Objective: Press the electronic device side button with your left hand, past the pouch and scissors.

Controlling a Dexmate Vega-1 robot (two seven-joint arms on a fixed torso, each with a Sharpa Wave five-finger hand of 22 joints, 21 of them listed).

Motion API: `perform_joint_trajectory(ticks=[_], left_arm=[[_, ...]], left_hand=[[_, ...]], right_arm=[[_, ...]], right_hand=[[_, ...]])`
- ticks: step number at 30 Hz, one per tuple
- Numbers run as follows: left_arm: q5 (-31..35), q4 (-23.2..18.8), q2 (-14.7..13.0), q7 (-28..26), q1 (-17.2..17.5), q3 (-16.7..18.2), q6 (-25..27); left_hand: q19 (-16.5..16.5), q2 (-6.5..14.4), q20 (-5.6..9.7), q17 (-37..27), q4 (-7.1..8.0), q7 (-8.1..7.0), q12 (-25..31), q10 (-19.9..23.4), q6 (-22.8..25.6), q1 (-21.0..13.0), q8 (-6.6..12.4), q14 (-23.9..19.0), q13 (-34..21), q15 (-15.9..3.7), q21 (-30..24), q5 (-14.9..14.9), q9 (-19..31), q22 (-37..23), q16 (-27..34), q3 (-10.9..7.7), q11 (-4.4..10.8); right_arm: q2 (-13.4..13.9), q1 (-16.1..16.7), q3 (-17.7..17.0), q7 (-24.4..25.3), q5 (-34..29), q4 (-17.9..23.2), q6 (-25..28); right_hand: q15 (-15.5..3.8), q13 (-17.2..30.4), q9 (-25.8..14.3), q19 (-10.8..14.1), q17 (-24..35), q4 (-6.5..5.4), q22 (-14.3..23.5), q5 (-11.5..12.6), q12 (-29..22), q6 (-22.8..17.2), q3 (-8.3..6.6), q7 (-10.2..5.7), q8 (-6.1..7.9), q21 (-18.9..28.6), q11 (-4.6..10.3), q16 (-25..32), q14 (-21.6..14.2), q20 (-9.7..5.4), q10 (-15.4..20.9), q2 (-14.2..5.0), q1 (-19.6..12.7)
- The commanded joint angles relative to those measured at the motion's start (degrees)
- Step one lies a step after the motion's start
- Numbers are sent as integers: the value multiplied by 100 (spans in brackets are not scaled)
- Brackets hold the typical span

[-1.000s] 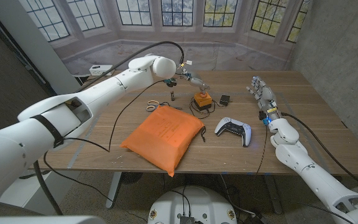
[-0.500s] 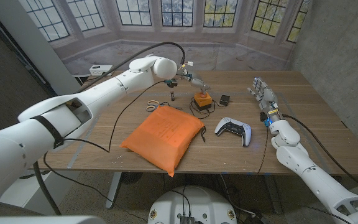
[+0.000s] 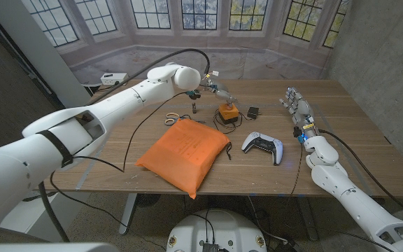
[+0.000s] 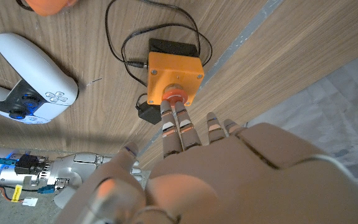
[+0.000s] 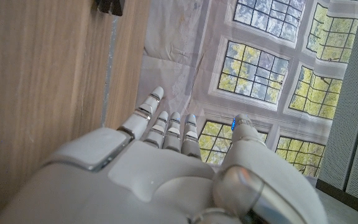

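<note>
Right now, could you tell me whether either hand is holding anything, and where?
Nothing is held. The left hand has fingertips at the orange box's red button; the right hand stands open.

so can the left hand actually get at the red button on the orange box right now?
Probably yes. The left hand has already cleared the orange pouch and scissors; its fingers reach the red button on the orange box, nothing between.

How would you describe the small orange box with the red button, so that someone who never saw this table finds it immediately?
Start at the large orange pouch in the middle of the wooden table. Just beyond its far corner, under the left hand, sits the orange box, ringed by a black cable. Unlike the white game controller nearby, it is a small cube with a red button on one face.
</note>
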State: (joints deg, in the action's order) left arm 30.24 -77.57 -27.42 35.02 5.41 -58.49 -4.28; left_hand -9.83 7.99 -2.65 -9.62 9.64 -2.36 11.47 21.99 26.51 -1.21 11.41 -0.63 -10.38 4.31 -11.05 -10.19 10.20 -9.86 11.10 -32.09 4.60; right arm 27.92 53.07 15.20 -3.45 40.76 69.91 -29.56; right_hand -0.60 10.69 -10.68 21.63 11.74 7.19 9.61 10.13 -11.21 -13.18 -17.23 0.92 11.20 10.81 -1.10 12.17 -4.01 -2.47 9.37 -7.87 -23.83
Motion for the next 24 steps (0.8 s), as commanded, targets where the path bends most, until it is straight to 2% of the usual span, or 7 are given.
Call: perform_joint_trajectory(ticks=[1,24], left_arm=[[52,137,76,14,-33,-70,-24],[-163,323,129,169,17,-115,33]], left_hand=[[-320,5,21,-10,5,-18,1,-7,48,40,-4,-46,-20,12,-45,-18,13,-17,-25,-31,14],[-223,1,30,-10,4,4,16,59,117,40,-7,-117,-20,7,-66,-18,15,-16,-20,-38,35]], right_arm=[[-9,10,-17,-22,28,-37,-6],[27,51,-9,19,11,45,61]], right_hand=[[5,15,-1,-8,0,-15,14,25,11,6,13,17,-15,19,-25,-3,-2,14,-5,-38,-15],[11,15,-1,-5,-2,-4,14,26,12,1,26,26,-14,21,-29,-3,-4,22,-11,-47,-16]])
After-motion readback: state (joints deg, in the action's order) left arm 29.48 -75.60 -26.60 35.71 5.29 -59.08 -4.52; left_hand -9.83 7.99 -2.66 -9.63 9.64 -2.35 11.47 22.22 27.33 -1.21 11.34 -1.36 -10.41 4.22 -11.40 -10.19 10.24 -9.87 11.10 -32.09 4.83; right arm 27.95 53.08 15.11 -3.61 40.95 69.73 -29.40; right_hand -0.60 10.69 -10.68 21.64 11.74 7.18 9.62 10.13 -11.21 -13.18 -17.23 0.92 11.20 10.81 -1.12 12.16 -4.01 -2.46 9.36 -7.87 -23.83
